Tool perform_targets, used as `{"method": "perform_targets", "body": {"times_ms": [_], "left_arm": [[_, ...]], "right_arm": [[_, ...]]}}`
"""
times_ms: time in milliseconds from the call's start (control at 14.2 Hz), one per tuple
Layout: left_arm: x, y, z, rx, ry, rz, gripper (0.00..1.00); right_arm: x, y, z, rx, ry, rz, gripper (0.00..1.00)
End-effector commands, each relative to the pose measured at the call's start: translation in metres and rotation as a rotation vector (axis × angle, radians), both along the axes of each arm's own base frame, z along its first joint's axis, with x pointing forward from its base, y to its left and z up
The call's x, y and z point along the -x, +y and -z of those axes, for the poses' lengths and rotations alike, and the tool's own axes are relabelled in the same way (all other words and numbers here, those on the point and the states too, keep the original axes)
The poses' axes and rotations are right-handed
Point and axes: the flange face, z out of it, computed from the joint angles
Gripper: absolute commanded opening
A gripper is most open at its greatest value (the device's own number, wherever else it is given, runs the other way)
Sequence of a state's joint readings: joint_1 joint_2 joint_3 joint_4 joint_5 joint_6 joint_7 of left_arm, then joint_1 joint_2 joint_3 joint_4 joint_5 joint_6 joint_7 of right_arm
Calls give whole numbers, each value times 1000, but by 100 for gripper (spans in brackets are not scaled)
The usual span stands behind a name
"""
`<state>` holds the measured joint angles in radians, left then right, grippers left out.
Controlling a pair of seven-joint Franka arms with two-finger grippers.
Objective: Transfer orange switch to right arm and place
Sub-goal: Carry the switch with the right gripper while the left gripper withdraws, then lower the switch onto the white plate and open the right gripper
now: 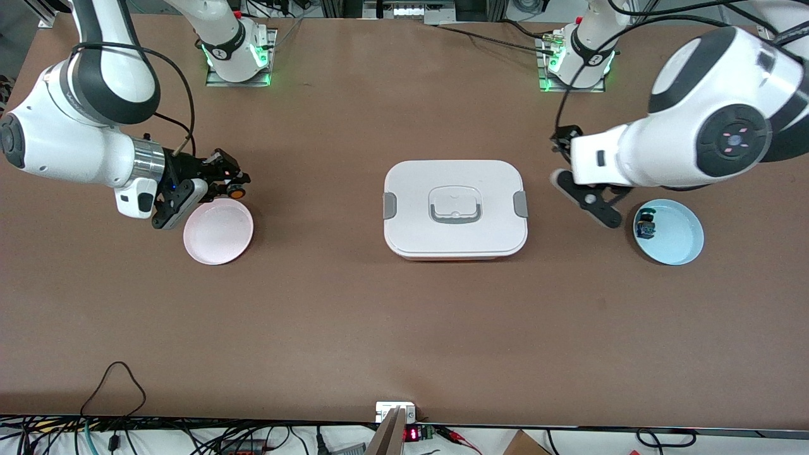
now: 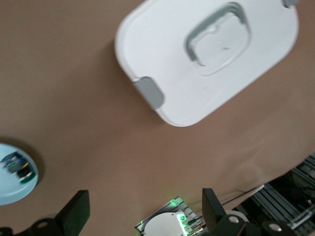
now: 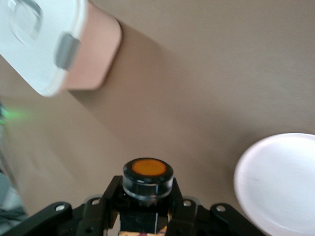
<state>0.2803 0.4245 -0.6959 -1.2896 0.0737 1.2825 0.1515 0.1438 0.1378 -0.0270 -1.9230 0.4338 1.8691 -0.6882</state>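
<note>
Orange switch (image 1: 237,191), a tiny black push-button with a round orange cap, sat clamped between the right gripper's fingers, in the left part of the front frame, up in the air at the upper rim of the pink plate; the right wrist view showed its cap (image 3: 147,168) at the bottom centre, facing the camera.

By size, the brown table (image 1: 404,328) filled the frame. The white rectangular lunch box (image 1: 455,208) with a grey handle and grey side clips lay at the centre, its lid on. The round pale-blue plate (image 1: 679,243) sat at the right of the frame, and the round pink plate (image 1: 218,237) at the left, bare. The right gripper (image 1: 231,183), slim and black, was clenched on the switch. The left gripper (image 1: 584,193), black and claw-like, hung released with its jaws wide apart over the table between the lunch box and the blue plate. A small switch with a blue-green body (image 1: 646,225) lay on the blue plate.
</note>
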Motion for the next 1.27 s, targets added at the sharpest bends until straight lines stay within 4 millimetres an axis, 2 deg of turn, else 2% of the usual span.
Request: {"method": "perform_targets", "body": {"times_ms": [0,282,423,564,705,846,987,1199], "left_arm": [[6,40,-34,-134,-80,-122,100],[25,90,-54,-256,-152,-328,100],[47,114,-66,-256,-235,-391,100],[52,134,-69,-241,-264,-463,100],[56,128,-67,-242,-301,-504,100],[68,124,-66,-218,-375,-512,100],[67,123,-67,-209,-377,-511,100],[68,121,-65,-156,-338,-540,100]], "right_arm": [[-1,-7,3,72,-77,-153,0],[-1,-13,11,237,-118,-388,0],[0,-18,24,293,-165,-483,0],[5,-23,45,325,-218,-552,0],[5,-26,60,386,-271,-672,0],[7,-28,73,404,-268,-707,0],[6,-29,89,398,-283,-756,0],[10,-35,128,381,-310,-816,0]]}}
